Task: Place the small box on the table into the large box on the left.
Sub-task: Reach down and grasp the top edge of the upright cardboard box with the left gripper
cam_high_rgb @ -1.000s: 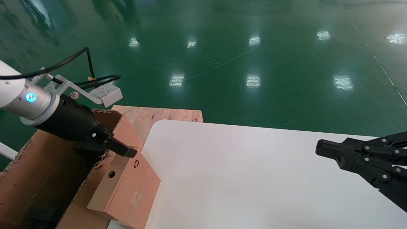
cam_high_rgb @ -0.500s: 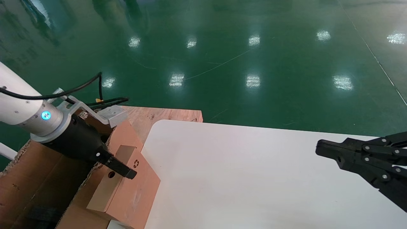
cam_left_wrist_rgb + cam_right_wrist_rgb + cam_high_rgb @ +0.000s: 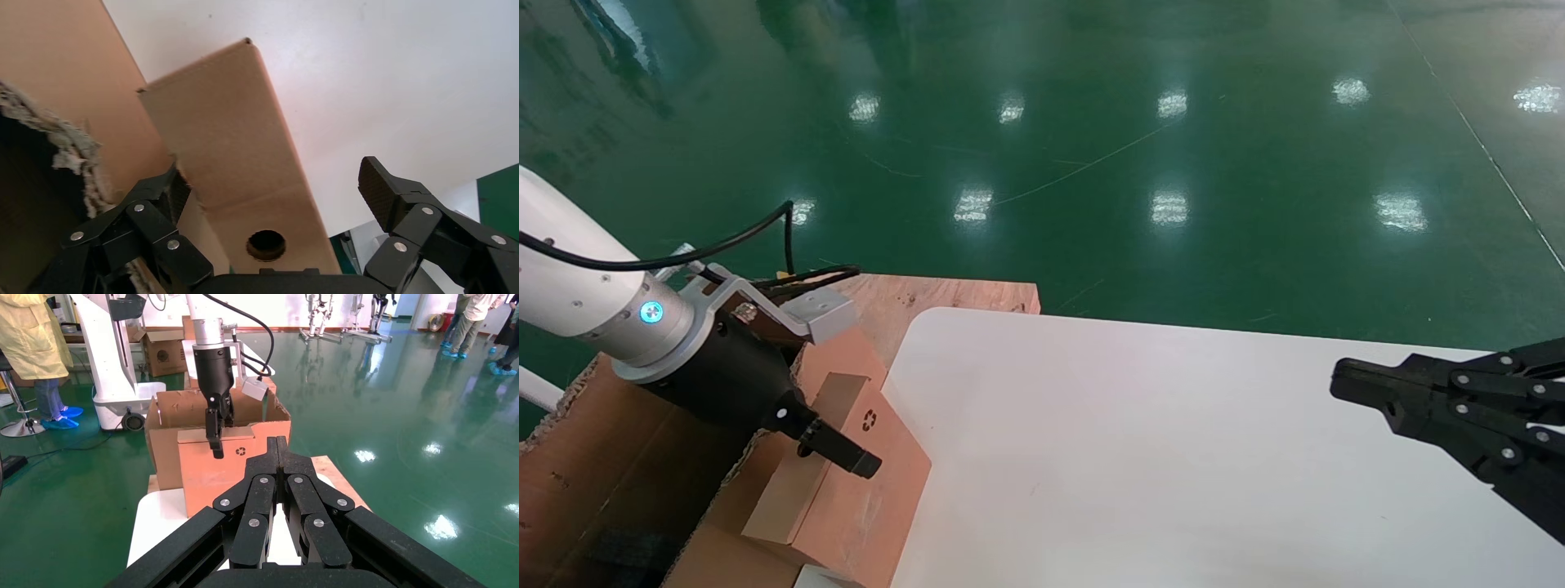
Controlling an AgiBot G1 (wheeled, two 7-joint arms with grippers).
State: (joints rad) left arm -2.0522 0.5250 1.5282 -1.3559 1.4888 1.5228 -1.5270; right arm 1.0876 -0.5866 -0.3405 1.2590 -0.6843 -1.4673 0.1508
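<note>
The left end effector (image 3: 272, 190) has its fingers spread wide apart, straddling the top edge of the small box (image 3: 842, 482) without visibly gripping it; whether either pad touches the cardboard is hard to tell. In the head view it sits at lower left, reaching down over the box's upper end. The small box is a closed brown cardboard carton, standing tilted at the left edge of the bench (image 3: 1173, 457), leaning against the torn wall of the large box (image 3: 609, 457). It shows one round punched hole (image 3: 265, 244) and one small black recycling symbol (image 3: 869, 420). One large box stands to its left, with a ragged edge and dark interior. The right end effector (image 3: 1344, 382), at the right edge of the frame over the bench, has its fingers pressed together and holds nothing.
</note>
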